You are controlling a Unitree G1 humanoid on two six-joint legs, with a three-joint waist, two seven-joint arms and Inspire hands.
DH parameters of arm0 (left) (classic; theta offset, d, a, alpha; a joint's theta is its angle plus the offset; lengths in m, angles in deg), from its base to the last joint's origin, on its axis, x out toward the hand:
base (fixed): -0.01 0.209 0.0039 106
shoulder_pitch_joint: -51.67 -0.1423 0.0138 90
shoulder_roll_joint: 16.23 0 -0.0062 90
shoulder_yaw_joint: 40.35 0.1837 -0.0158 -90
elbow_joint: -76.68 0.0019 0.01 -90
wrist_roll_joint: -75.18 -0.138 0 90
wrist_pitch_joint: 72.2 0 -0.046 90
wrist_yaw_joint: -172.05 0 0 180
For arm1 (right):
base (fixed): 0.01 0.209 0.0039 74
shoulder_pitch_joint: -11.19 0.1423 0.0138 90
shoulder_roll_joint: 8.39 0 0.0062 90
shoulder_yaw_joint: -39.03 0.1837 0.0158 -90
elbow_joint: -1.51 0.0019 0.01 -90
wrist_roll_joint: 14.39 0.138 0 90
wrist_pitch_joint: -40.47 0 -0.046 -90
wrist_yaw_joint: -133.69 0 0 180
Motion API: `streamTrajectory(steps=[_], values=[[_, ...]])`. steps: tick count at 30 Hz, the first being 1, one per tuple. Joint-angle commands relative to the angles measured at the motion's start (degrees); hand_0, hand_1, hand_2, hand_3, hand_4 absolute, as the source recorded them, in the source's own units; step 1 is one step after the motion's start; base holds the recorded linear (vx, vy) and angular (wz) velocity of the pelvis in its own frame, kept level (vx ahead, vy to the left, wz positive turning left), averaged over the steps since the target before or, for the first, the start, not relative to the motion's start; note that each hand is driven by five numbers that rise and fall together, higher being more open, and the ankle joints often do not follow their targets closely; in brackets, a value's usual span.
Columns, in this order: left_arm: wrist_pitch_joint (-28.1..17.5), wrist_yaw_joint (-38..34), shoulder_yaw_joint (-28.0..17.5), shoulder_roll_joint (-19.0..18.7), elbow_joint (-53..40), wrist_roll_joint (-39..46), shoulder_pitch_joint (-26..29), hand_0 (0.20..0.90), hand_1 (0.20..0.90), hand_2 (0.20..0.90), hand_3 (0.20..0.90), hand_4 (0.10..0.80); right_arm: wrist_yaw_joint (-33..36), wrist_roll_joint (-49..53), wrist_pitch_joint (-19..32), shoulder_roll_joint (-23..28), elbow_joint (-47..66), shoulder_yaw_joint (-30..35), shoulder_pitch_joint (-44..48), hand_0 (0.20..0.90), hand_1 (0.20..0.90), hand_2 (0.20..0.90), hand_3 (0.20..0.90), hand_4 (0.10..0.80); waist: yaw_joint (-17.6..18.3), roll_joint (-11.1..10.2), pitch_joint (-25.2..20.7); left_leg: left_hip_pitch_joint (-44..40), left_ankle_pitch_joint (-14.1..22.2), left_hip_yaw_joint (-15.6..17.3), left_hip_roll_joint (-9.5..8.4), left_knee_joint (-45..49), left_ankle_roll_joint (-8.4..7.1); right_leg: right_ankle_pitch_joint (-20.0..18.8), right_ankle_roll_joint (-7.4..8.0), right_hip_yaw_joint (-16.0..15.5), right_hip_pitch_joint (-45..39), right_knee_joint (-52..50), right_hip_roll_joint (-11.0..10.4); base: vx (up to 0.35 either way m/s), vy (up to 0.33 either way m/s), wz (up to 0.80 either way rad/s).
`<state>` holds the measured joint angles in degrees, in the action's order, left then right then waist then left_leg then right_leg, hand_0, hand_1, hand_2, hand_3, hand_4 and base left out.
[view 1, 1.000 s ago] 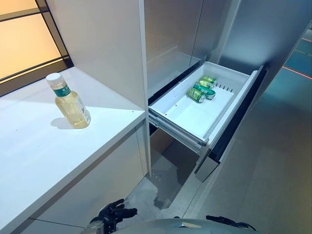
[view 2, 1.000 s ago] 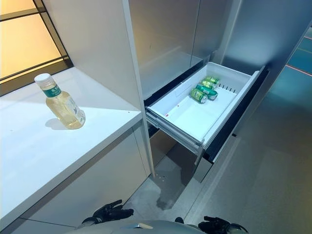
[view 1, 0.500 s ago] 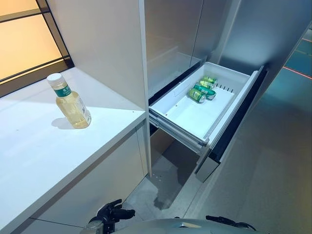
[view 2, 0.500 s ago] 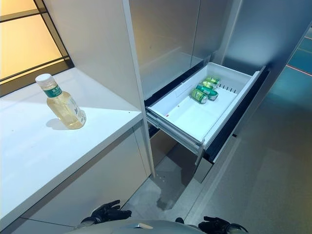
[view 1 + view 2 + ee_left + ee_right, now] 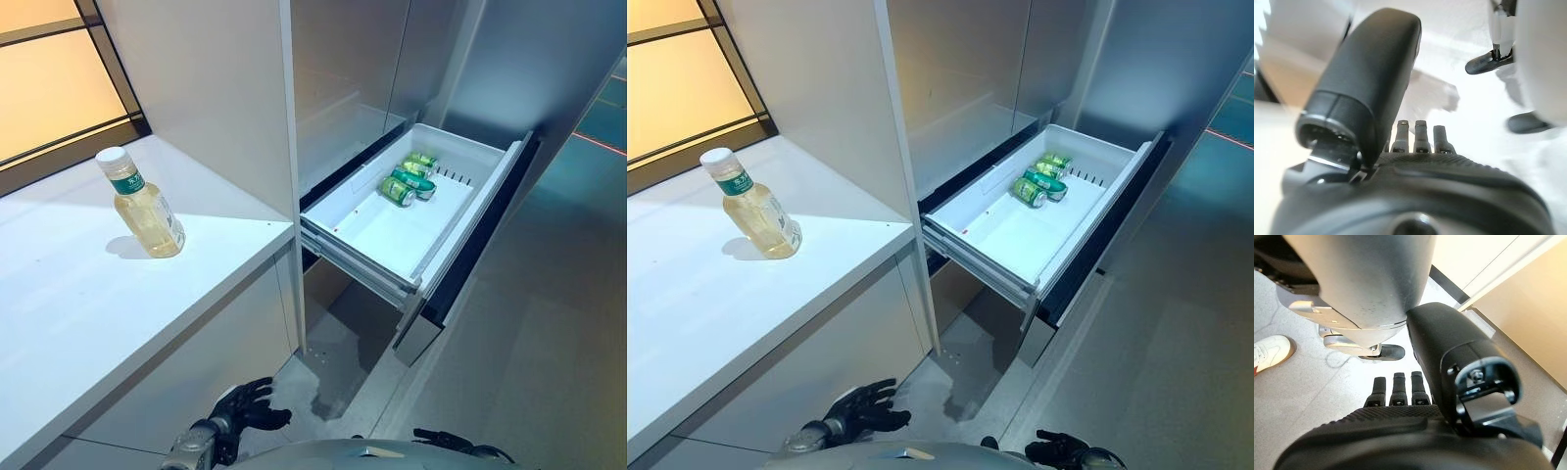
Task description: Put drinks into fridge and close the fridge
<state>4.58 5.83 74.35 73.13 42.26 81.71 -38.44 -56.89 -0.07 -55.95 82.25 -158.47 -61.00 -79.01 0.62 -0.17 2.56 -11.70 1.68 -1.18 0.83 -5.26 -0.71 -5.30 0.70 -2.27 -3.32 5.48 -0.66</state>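
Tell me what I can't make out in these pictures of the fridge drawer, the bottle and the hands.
- Right hand: cut off by the bottom edge in both eye views.
- Cans in the drawer: too small to read; the far ones overlap.
- Space under the drawer: partly hidden by the drawer.
- Bottle label: too small.
- Left hand: open, holding nothing.

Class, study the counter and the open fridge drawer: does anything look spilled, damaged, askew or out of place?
Nothing looks spilled or broken. The one thing out of place for the job is the bottle, standing upright on the white counter while four green cans already lie in the open fridge drawer.
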Motion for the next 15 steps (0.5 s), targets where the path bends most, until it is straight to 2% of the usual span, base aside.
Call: streamTrajectory(steps=[1, 2, 6, 12, 13, 14, 15], values=[[-6.83, -4.59, 3.63, -1.39, -4.69, -8.07, 7.94, 0.9, 0.9, 0.9, 0.9, 0.8, -1.86, -0.68, -0.42, -0.15, 0.89, -3.26, 1.96, 0.9, 0.9, 0.9, 0.9, 0.8, 1.81, 0.08, 0.63, 4.12, 1.14, 1.73, -2.15, 0.28, 0.83, 7.22, 4.31, -2.81, -2.64, -4.04, -0.8, -0.037, 0.006, -0.02], [-7.12, -3.83, 4.43, -1.79, -6.07, -6.37, 8.6, 0.9, 0.9, 0.9, 0.9, 0.8, -1.73, -0.7, -0.67, -0.02, 1.26, -3.68, 1.99, 0.9, 0.9, 0.9, 0.9, 0.8, 2.0, 0.1, 0.73, 4.15, 1.04, 1.73, -2.15, 0.26, 0.8, 7.15, 4.35, -2.76, -2.58, -4.09, -0.77, -0.041, 0.007, -0.02], [-7.43, -7.21, 5.73, -2.96, -11.53, -8.21, 11.11, 0.9, 0.9, 0.9, 0.9, 0.8, -2.04, -0.7, -1.3, 0.39, 2.06, -4.46, 2.05, 0.9, 0.9, 0.9, 0.9, 0.8, 2.17, 0.17, 0.79, 4.28, 1.11, 1.62, -2.18, 0.26, 0.77, 7.09, 4.4, -2.95, -2.6, -3.84, -0.79, -0.008, 0.001, 0.0], [-9.81, -5.28, 8.24, -4.82, -20.76, -7.75, 14.07, 0.9, 0.9, 0.9, 0.9, 0.8, -1.12, -0.65, -2.22, 0.29, 3.05, -5.07, 2.07, 0.9, 0.9, 0.9, 0.9, 0.8, 2.03, 0.3, 0.62, 4.57, 1.01, 0.9, -2.21, 0.26, 0.62, 6.89, 4.52, -3.54, -2.77, -3.49, -0.96, 0.0, 0.0, 0.0], [-8.97, -1.55, 7.87, -5.23, -22.41, -1.1, 14.28, 0.9, 0.9, 0.9, 0.9, 0.8, -1.17, -0.7, -2.3, 0.37, 3.2, -5.03, 2.07, 0.9, 0.9, 0.9, 0.9, 0.8, 2.06, 0.39, 0.61, 4.55, 1.04, 0.82, -2.2, 0.26, 0.58, 6.91, 4.51, -3.54, -2.82, -3.44, -0.92, 0.0, 0.0, 0.0], [-6.81, -0.62, 7.36, -5.59, -23.34, -1.43, 14.39, 0.9, 0.9, 0.9, 0.9, 0.8, -1.22, -0.85, -2.38, 0.42, 3.26, -4.97, 2.08, 0.9, 0.9, 0.9, 0.9, 0.8, 2.12, 0.45, 0.6, 4.51, 1.06, 0.78, -2.2, 0.26, 0.53, 6.94, 4.5, -3.51, -2.87, -3.44, -0.89, 0.0, 0.0, 0.0], [-10.01, -1.86, 7.35, -6.67, -24.33, -3.99, 14.27, 0.9, 0.9, 0.9, 0.9, 0.8, -1.06, -0.69, -2.79, 0.57, 4.03, -4.99, 1.87, 0.9, 0.9, 0.9, 0.9, 0.8, 1.99, 0.51, 0.5, 4.64, 0.97, 0.84, -2.2, 0.26, 0.52, 6.91, 4.41, -3.64, -2.9, -3.28, -0.85, 0.0, 0.0, 0.0]])
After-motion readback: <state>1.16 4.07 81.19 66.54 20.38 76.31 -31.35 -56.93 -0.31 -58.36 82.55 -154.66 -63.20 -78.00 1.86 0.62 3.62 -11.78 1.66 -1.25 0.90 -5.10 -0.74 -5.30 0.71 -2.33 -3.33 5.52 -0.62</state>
